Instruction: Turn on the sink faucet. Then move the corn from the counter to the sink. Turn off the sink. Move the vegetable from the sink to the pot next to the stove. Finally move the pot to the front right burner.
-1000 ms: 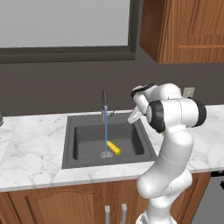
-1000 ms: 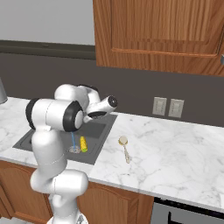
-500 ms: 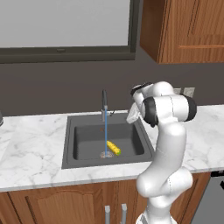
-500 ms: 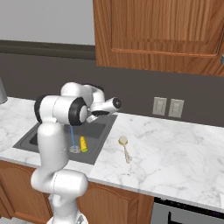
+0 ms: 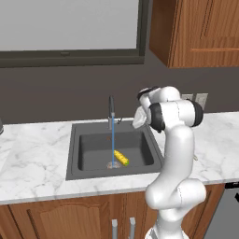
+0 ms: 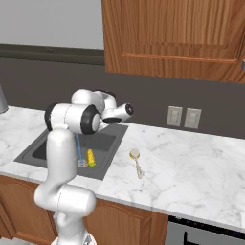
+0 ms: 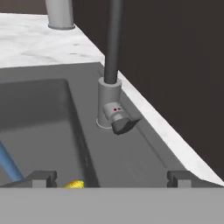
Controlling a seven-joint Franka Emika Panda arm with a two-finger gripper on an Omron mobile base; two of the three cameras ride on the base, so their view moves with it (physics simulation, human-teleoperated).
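Right, the gripper (image 7: 111, 177) hovers with jaws spread wide and empty, just beside the sink faucet (image 7: 113, 65); below that faucet, the corn (image 5: 121, 158) lies in the sink (image 5: 88, 156) under running water.

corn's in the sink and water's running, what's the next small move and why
Probably ease the open gripper forward to the faucet lever and push it off. The corn already lies in the sink under the blue stream, and in the hand view the lever sits straight ahead between the fingertips, not yet touched.
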